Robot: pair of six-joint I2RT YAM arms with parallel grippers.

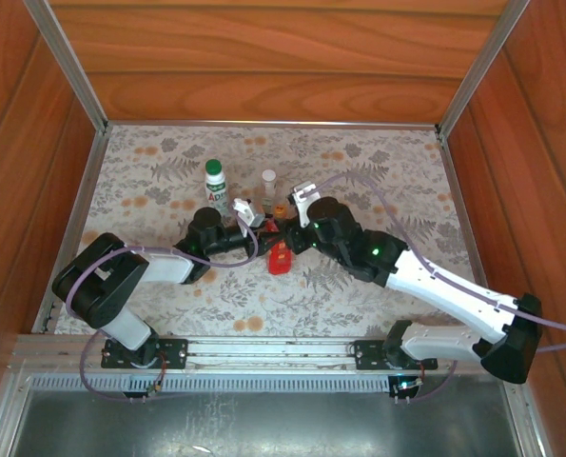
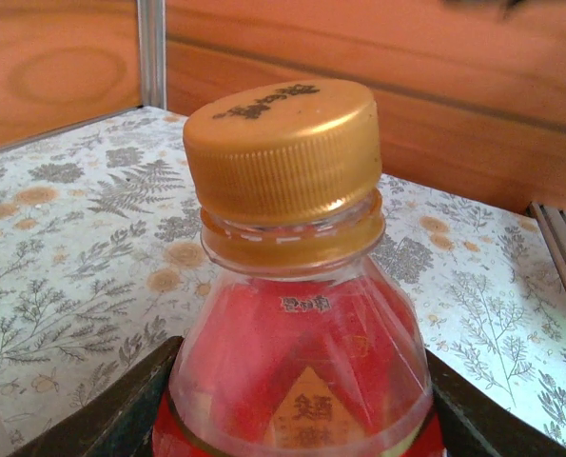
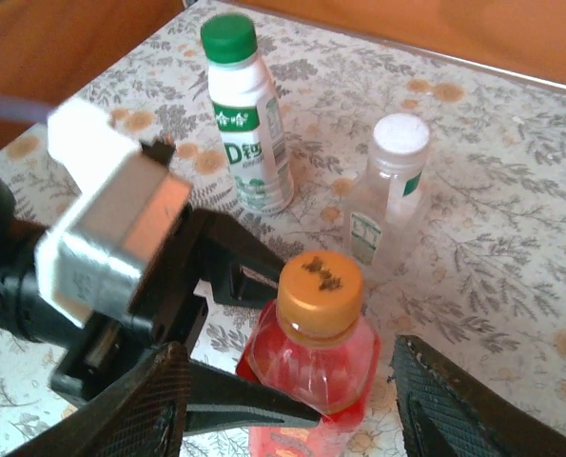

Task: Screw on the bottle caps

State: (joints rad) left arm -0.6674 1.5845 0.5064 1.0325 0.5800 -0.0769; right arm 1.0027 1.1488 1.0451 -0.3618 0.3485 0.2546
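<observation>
**Fig.** L gripper (image 2: pixel 302 419) part-closed, fingers clamped on body of red bottle (image 3: pixel 306 367), which stands upright near centre of mat (image 3: pixel 492 190). Orange cap (image 3: pixel 321 283) sits on its neck. R gripper (image 3: pixel 287 347) spread wide either side of the bottle, touching nothing. Behind: white bottle (image 3: pixel 249 143) w/ green cap (image 3: pixel 228 38), label w/ large green "D"; clear bottle (image 3: pixel 382 205) w/ white cap (image 3: pixel 400 133). Dark characters on orange cap, illegible.

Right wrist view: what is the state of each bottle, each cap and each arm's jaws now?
white bottle, upright, green cap on
clear bottle, upright, white cap on
red bottle, upright, orange cap on
left jaws, shut on red bottle
right jaws, open, on either side of red bottle
</observation>
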